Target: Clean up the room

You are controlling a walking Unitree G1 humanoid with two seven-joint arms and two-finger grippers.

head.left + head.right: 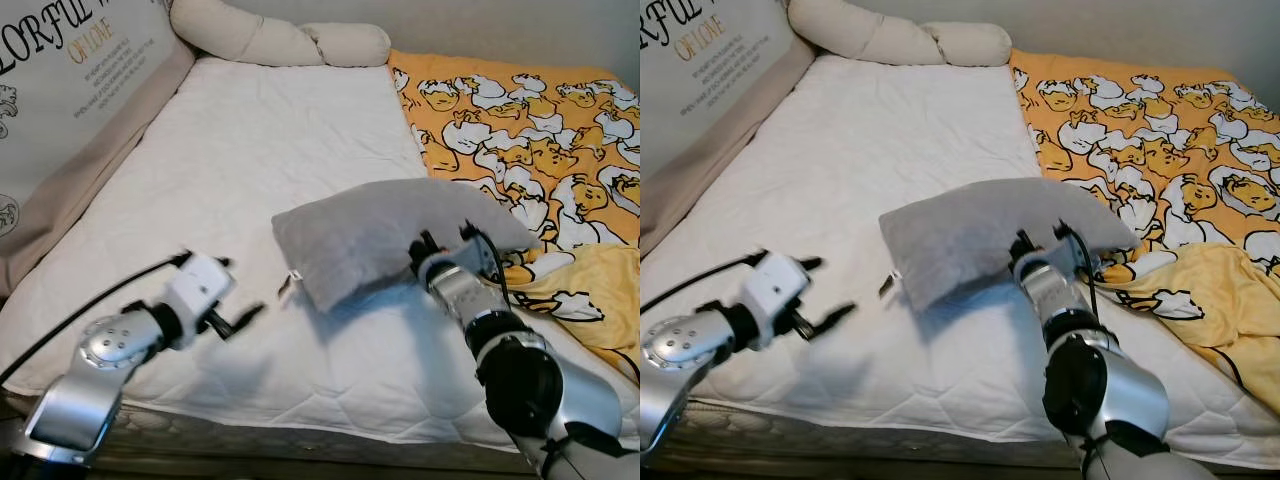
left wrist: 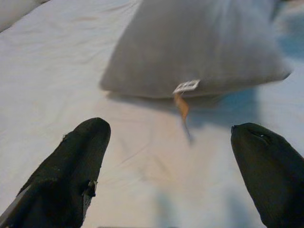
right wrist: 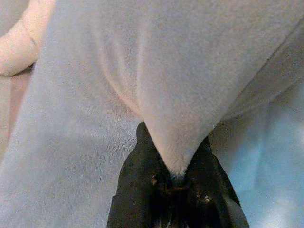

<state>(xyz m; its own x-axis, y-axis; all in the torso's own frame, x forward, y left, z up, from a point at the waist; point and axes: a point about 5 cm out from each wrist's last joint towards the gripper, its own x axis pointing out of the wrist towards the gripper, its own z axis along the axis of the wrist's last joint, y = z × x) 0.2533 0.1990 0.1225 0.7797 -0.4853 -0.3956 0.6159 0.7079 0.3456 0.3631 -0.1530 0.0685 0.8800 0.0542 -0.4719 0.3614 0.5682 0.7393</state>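
Right gripper [image 3: 173, 173] pinched tight on a fold at the middle of the grey pillow's near side, lifted off the white mattress [image 1: 250, 170] mid-bed beside the yellow duck blanket [image 1: 530, 130]. Left gripper [image 2: 175, 156] spread wide, over the sheet near the pillow's tag [image 2: 186, 86], holding nothing. Thin fold pinch — could slip loose under the pillow's weight. No containers around.

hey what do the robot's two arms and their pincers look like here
Both arms are silver metal with black joints. The left arm carries a white block at the wrist and a black cable. The left pincer and right pincer each have two long black fingers.
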